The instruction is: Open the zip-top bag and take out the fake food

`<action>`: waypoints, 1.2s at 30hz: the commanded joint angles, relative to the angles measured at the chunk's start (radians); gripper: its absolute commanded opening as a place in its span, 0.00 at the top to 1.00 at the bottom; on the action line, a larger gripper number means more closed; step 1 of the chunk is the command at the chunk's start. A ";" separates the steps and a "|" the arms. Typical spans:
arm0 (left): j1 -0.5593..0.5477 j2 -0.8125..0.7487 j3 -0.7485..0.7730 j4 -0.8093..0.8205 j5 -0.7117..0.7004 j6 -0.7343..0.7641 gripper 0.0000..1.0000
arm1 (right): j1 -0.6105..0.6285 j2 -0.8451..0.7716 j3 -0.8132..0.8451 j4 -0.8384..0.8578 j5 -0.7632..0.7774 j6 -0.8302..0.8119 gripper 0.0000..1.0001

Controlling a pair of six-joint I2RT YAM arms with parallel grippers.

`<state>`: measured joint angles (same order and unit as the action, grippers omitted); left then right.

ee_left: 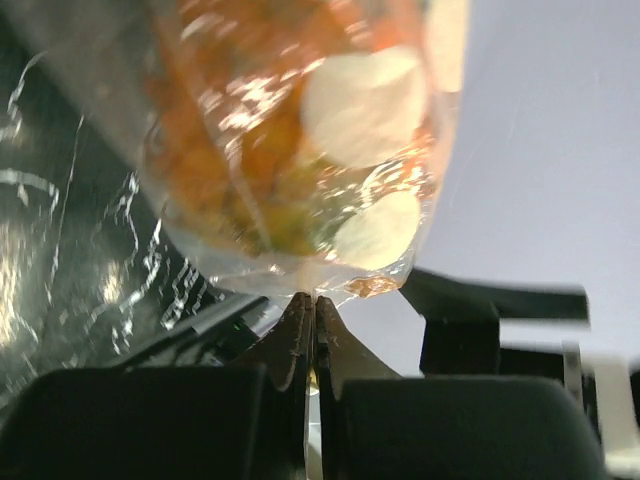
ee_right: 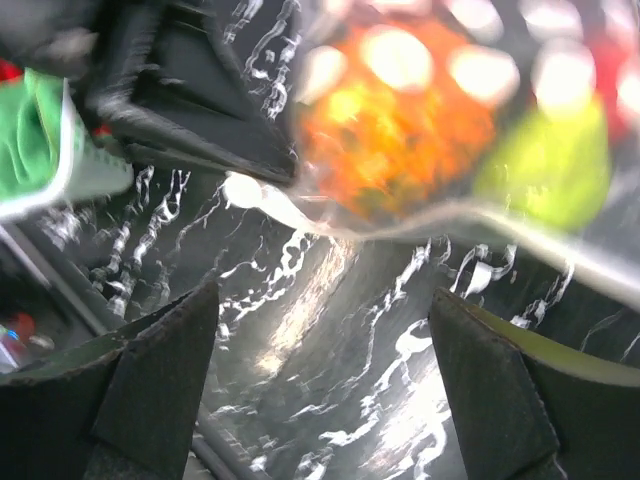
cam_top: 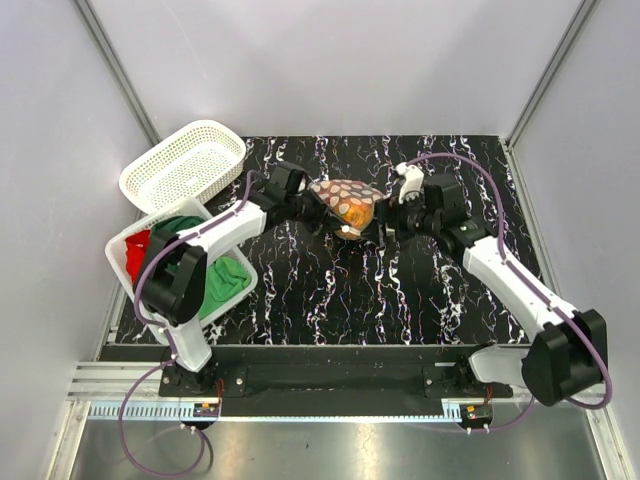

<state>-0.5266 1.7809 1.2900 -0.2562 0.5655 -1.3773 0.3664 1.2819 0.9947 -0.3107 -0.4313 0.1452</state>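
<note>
The clear polka-dot zip-top bag (cam_top: 345,205) hangs just above the black marble table, between the two arms. It holds the fake food: an orange bumpy piece (ee_right: 400,130), a yellow-green pear (ee_right: 545,165) and a bit of red fruit (ee_right: 615,75). My left gripper (cam_top: 308,205) is shut on the bag's edge; in the left wrist view its fingertips (ee_left: 316,305) pinch the plastic below the orange piece (ee_left: 240,150). My right gripper (ee_right: 325,310) is open and empty just right of and below the bag; it also shows in the top view (cam_top: 392,222).
A white perforated basket (cam_top: 185,165) stands at the back left. A white bin (cam_top: 135,250) with green and red cloths sits in front of it. The marble table (cam_top: 330,300) stretches towards the arm bases. Grey walls close in left and right.
</note>
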 commanded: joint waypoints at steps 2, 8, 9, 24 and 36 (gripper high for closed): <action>-0.013 -0.084 0.041 -0.173 -0.003 -0.211 1.00 | 0.107 -0.056 0.032 0.078 0.129 -0.292 0.11; -0.018 -0.095 0.171 -0.433 -0.042 -0.276 1.00 | 0.152 -0.006 0.076 0.101 0.158 -0.377 0.37; -0.018 -0.086 0.190 -0.477 -0.041 -0.284 1.00 | 0.160 0.008 0.082 0.099 0.140 -0.393 0.36; -0.021 -0.051 0.327 -0.719 -0.070 -0.324 1.00 | 0.321 0.025 0.097 0.180 0.164 -0.518 0.42; -0.032 -0.066 0.364 -0.732 -0.084 -0.358 1.00 | 0.390 0.039 0.082 0.209 0.267 -0.565 0.49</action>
<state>-0.5457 1.7493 1.6096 -0.9722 0.4610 -1.7031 0.7437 1.3071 1.0451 -0.1669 -0.2363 -0.3824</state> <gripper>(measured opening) 0.022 0.523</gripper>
